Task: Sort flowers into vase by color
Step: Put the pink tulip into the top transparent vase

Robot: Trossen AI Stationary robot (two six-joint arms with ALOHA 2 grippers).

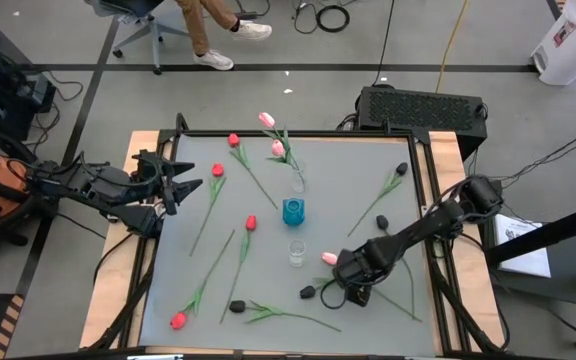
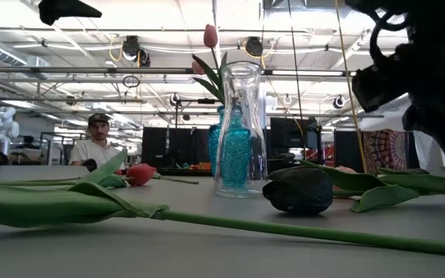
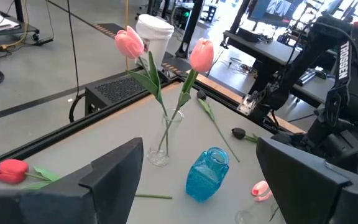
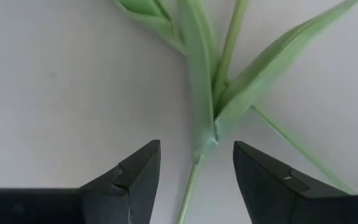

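Red, pink and black tulips lie scattered flat on the grey table (image 1: pixel 188 250). Two pink tulips (image 3: pixel 191 59) stand in a clear vase (image 1: pixel 298 182), with a blue vase (image 1: pixel 293 211) and a small clear glass (image 1: pixel 296 252) in front of it. My right gripper (image 4: pixel 196 171) points down near a pink head (image 1: pixel 329 258) and a black head (image 1: pixel 308 292). It is open, its fingers standing on either side of a leafy green stem (image 4: pixel 194 163) without touching it. My left gripper (image 1: pixel 173 185) waits open above the table's left edge.
A black keyboard-like box (image 1: pixel 423 105) sits behind the table's far edge. A person (image 2: pixel 95 143) sits beyond the table in the low view. Another black head (image 2: pixel 300 189) and a long stem (image 2: pixel 284 226) lie near the front edge. Bare table shows at the left centre.
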